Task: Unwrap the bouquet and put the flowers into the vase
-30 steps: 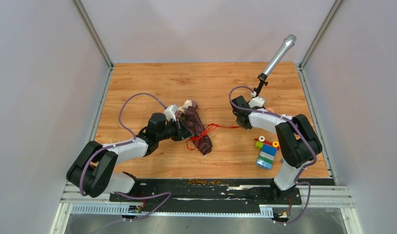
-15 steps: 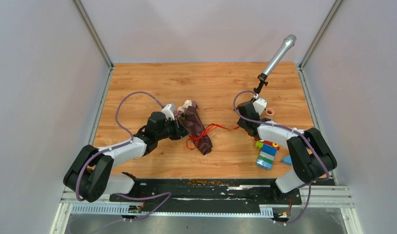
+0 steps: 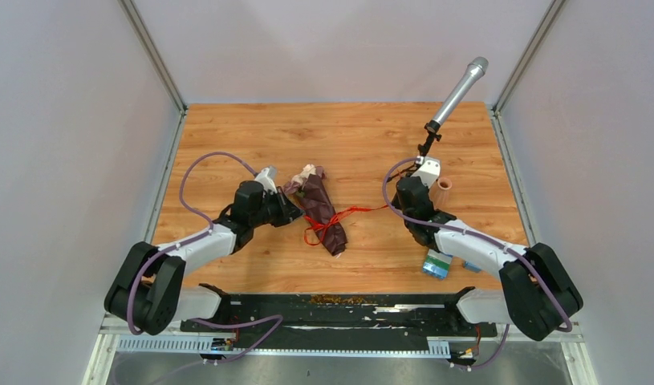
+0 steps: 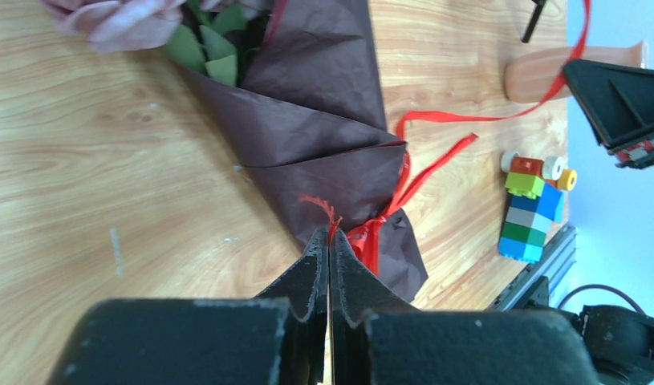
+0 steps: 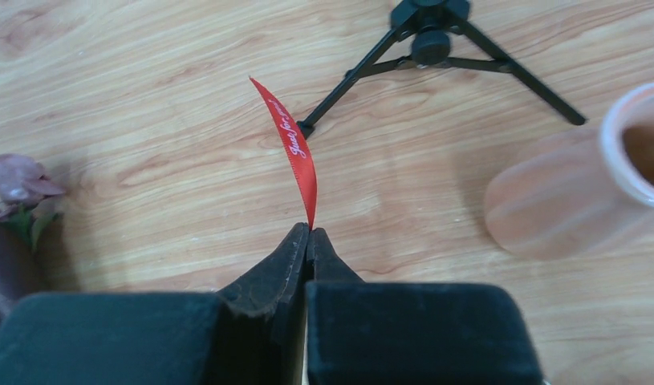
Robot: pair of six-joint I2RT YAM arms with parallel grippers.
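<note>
The right gripper point(image 5: 309, 233) is pinched tight on the loose tail of the red ribbon point(image 5: 295, 152), and the free end curls up just past its fingertips. From there the ribbon runs across the wooden table point(image 3: 347, 136) to the knot on the bouquet point(image 3: 319, 208). The left gripper point(image 4: 329, 241) is clenched too. Its tips are held above the table, just left of the dark maroon paper, and a strand of the same ribbon is caught between them, right beside the knot.

The bouquet lies flat between the two arms and is wrapped and tied. The flowers point(image 4: 115, 20) poke out of its far end, pale and mauve heads with a few green leaves. The vase point(image 3: 442, 191) sits just beside the right wrist, near the foot of the microphone point(image 3: 460, 88) and its tripod point(image 5: 436, 48). A toy-brick stack point(image 4: 528, 216) sits nearer the bases, partly hidden under the right arm.
</note>
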